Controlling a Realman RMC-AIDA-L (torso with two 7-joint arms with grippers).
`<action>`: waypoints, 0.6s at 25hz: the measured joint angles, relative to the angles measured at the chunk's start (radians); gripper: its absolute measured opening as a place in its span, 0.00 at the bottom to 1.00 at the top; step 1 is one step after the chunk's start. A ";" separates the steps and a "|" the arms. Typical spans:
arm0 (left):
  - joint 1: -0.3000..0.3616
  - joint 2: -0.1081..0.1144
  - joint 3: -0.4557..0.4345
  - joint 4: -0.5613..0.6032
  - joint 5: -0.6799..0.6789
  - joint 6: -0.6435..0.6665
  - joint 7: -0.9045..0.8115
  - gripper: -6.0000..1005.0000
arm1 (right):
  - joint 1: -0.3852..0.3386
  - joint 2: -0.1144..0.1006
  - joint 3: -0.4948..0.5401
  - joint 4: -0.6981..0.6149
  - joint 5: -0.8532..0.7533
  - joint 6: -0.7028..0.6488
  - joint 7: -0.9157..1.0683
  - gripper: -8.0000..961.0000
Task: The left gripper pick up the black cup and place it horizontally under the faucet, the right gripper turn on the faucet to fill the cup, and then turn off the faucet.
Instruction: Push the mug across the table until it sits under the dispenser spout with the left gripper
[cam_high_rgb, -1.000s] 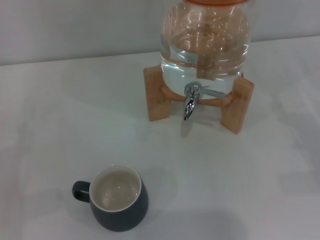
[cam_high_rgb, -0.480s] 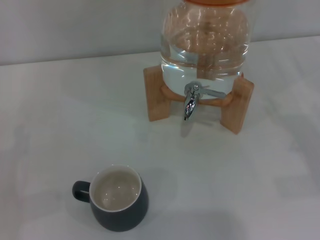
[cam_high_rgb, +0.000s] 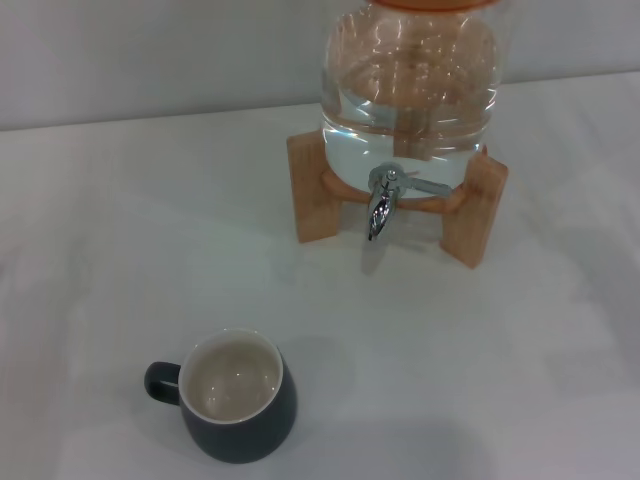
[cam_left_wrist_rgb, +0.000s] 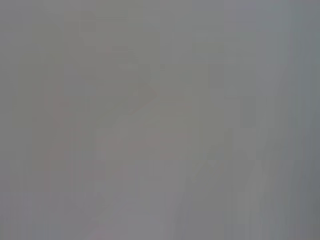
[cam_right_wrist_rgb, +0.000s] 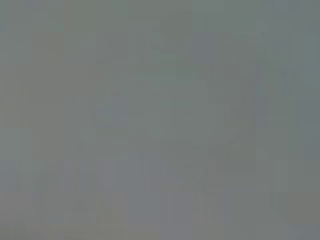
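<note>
The black cup (cam_high_rgb: 236, 398) stands upright on the white table near the front left in the head view. Its cream inside faces up and its small handle points left. The chrome faucet (cam_high_rgb: 381, 204) juts from the clear water jar (cam_high_rgb: 412, 85), which rests on a wooden stand (cam_high_rgb: 318, 190) at the back, right of centre. The faucet's thin lever points to the right. Bare table separates the cup from the spout. Neither gripper appears in the head view, and both wrist views show only a plain grey field.
The white table (cam_high_rgb: 480, 340) spreads around the cup and the stand. A pale wall runs behind the jar. The jar holds water up to a high level and has an orange lid at the top.
</note>
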 joint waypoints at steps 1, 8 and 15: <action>-0.003 0.000 0.000 0.000 0.012 0.005 0.000 0.89 | 0.001 0.000 -0.002 0.000 0.000 0.000 0.000 0.90; -0.005 -0.004 0.000 0.008 0.106 0.036 0.002 0.89 | -0.002 -0.005 -0.018 -0.002 0.000 0.003 -0.001 0.90; 0.017 -0.007 0.000 0.027 0.152 0.041 0.004 0.88 | -0.003 -0.013 -0.021 0.005 -0.005 0.003 -0.002 0.90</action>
